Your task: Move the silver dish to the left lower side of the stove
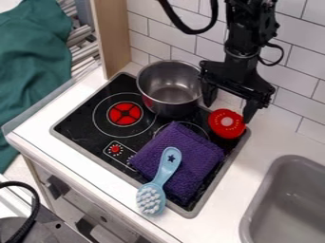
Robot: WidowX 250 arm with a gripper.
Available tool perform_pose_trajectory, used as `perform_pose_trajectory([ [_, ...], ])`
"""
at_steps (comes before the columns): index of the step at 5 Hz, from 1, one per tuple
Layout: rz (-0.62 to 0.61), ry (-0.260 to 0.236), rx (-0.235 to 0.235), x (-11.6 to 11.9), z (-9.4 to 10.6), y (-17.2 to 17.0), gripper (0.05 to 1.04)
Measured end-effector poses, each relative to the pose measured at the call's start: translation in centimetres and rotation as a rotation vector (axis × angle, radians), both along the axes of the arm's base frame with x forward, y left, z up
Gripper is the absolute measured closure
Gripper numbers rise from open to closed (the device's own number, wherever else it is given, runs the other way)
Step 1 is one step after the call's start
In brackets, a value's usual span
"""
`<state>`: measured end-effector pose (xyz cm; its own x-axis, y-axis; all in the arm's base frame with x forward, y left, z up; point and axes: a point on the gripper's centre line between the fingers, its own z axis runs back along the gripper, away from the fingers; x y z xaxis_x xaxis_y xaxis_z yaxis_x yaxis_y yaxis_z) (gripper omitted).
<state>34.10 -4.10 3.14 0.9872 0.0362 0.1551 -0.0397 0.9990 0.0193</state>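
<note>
The silver dish [170, 88], a deep metal pot, stands upright at the back of the black stove [86, 127], behind the left burner ring. My gripper [231, 103] hangs just right of the dish, its two fingers spread wide apart. The left finger is close beside the dish's right rim; whether they touch I cannot tell. The right finger comes down near a red round lid-like object, and nothing is held between the fingers.
A folded purple cloth [177, 159] covers the stove's right front, with a light-blue brush [160, 182] lying on it. The red round object [226, 123] sits at the right back. A grey sink [289, 204] is at right, a wooden panel [111, 35] at back left.
</note>
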Motion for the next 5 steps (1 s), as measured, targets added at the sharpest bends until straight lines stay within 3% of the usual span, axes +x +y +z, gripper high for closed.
perform_pose_trajectory([
  [1, -0.003, 0.034, 0.003, -0.5, -1.3, 0.0, 0.078],
  [2, -0.025, -0.012, 0.006, 0.0, -1.4, 0.4, 0.078],
  [4, 0.019, -0.100, 0.000, 3.0, 0.3, 5.1, 0.078],
  [5, 0.033, -0.071, -0.017, 4.0, -1.0, 6.8, 0.078],
])
